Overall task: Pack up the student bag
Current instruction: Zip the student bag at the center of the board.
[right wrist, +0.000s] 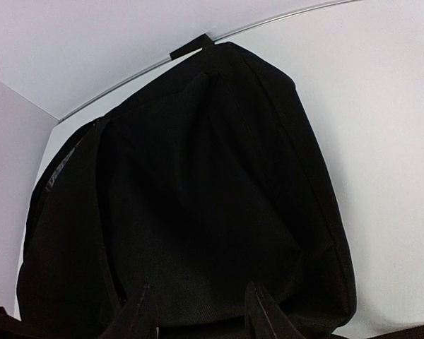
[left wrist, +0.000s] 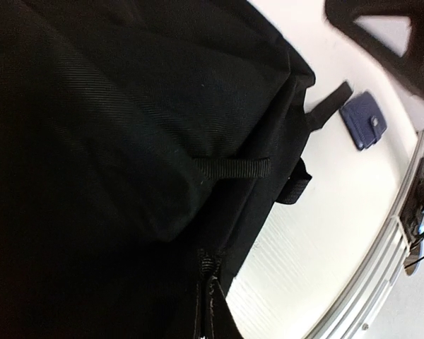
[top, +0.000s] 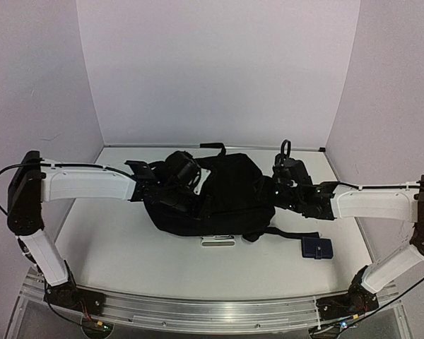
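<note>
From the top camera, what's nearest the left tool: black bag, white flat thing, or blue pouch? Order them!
From the left tool:
1. Soft black fabric backpack, right under it.
2. Small flat white object, at the bag's near edge.
3. Small dark-blue pouch, far right.

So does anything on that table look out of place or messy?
Nothing spilled or broken. The student bag lies slumped, a flat silvery thing sits at its near edge, and a small dark-blue pouch lies outside it.
</note>
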Action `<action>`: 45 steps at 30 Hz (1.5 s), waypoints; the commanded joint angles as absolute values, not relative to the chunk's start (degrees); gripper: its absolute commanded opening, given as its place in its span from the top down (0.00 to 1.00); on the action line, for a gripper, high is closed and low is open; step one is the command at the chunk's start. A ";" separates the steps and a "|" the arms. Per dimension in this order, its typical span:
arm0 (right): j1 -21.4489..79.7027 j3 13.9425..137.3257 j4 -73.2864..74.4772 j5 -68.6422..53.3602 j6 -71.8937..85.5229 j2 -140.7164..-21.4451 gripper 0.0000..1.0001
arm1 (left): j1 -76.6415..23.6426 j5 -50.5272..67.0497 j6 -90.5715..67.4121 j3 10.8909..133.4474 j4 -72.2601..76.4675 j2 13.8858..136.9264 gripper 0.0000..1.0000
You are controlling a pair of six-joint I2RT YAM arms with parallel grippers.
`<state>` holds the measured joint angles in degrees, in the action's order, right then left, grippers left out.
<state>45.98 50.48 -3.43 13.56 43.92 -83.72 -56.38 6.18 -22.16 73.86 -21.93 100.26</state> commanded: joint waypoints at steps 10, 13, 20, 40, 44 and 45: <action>52.95 54.18 -0.07 18.04 40.75 -84.91 0.53 | -56.60 0.53 -26.84 67.75 -16.36 86.54 1.00; 53.15 53.39 3.81 21.44 43.74 -84.40 0.43 | -56.60 0.54 -27.18 67.07 -16.18 86.00 1.00; 46.46 46.51 5.48 17.38 48.89 -79.98 0.36 | -56.60 -1.41 -27.95 65.37 -15.30 84.74 1.00; 35.75 37.99 -14.48 -3.60 53.72 -86.64 0.83 | -56.60 -0.20 -28.41 63.21 -9.92 83.64 1.00; 33.60 38.56 -14.56 -2.52 54.12 -89.31 1.00 | -55.85 -3.48 -29.28 61.61 -11.24 81.72 1.00; 33.27 38.71 -14.51 -1.72 54.08 -89.69 1.00 | -55.20 -4.52 -29.71 60.93 -11.63 80.91 1.00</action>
<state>35.22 38.46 -12.05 -3.94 53.24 -87.47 -56.32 -0.68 -28.52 61.88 -14.87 86.56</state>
